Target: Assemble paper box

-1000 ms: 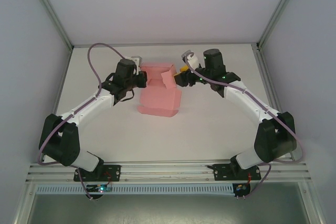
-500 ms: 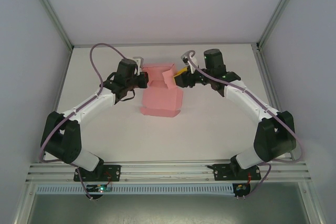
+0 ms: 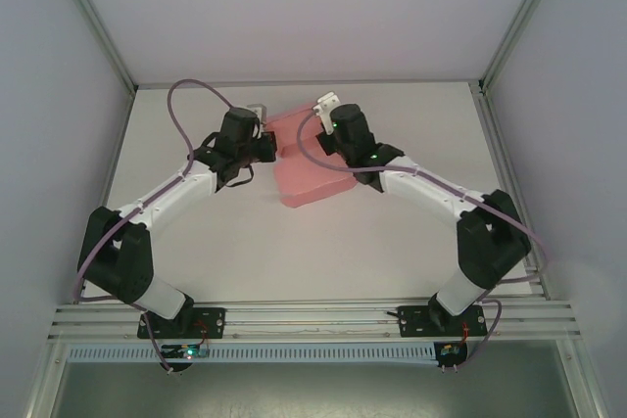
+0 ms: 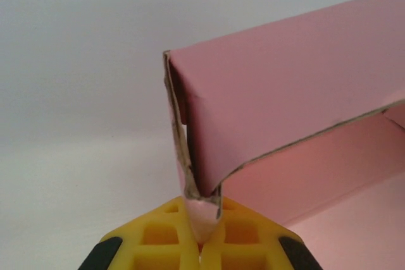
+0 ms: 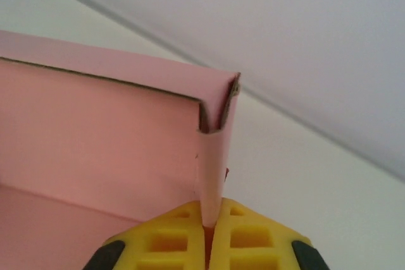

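The box [image 3: 312,175] is held up above the table [image 3: 392,242], toward the far side, with a tool on each side of it. It is thin pink card with a dull, soft look. It is only partly made. A long wall stands up at the back, and a flat part lies in front of it. The top is open. At the folded corners you can see the brown cut edges of the card, and the layers there do not lie tight together yet.

The left tool [image 4: 201,239] is squeezed shut on a folded corner flap at the left end of the box. The card goes right down between its yellow pads [image 4: 164,239]. The right tool [image 5: 209,227] is squeezed shut too, on a thin upright strip at the right corner.

I think each tool pinches one end so the box cannot slide or flop open. Held like this, the wall stays standing and the corner folds stay bent. There seem to be more folds left to do before the box is done.
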`<state>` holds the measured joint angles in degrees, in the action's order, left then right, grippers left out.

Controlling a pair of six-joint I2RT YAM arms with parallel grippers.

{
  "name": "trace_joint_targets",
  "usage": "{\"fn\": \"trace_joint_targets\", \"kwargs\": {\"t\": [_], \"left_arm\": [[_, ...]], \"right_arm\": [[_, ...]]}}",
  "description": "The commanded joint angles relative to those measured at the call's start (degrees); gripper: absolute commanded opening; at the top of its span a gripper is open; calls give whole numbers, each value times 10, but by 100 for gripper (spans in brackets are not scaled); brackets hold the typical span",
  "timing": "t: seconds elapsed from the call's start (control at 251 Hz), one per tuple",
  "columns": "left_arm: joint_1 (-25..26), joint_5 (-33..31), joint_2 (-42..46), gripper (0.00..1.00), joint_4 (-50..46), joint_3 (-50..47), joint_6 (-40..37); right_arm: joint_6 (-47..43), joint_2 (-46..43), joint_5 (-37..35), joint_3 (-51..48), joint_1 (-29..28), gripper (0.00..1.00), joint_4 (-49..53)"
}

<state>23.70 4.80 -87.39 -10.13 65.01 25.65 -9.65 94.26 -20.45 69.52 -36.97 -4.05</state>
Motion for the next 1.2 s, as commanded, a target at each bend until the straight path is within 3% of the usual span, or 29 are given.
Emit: {"fn": "trace_joint_targets", "kwargs": {"t": [0.0,0.144,0.251,0.551,0.631,0.734,0.786,0.93,1.002,1.101,1.193], "left_arm": [[34,-28,-8,0,-52,59,39],[44,-101,-35,0,-190,131,108],[44,-120,-51,0,-266,167,143],[45,-90,-60,0,-315,189,177],[44,-92,-60,0,-315,189,183],[44,-95,-63,0,-316,189,192],[44,-100,-64,0,-316,189,197],[44,-104,-60,0,-304,188,206],[44,-104,-60,0,-292,187,206],[44,-105,-62,0,-275,186,202],[44,-109,-61,0,-253,182,187]], "right_arm": [[-67,32,-200,25,-20,1,-82],[-148,67,-282,29,-21,0,-125],[-243,91,-337,16,-23,0,-205],[-383,147,-410,20,-30,0,-379],[-465,181,-432,25,-31,0,-480],[-527,206,-438,30,-36,0,-540],[-512,202,-429,26,-38,0,-532],[-368,156,-374,-2,-41,0,-436],[-314,136,-323,-17,-39,6,-390],[-232,86,-200,-49,-43,13,-314],[-160,31,-74,-81,-39,31,-265]]}}
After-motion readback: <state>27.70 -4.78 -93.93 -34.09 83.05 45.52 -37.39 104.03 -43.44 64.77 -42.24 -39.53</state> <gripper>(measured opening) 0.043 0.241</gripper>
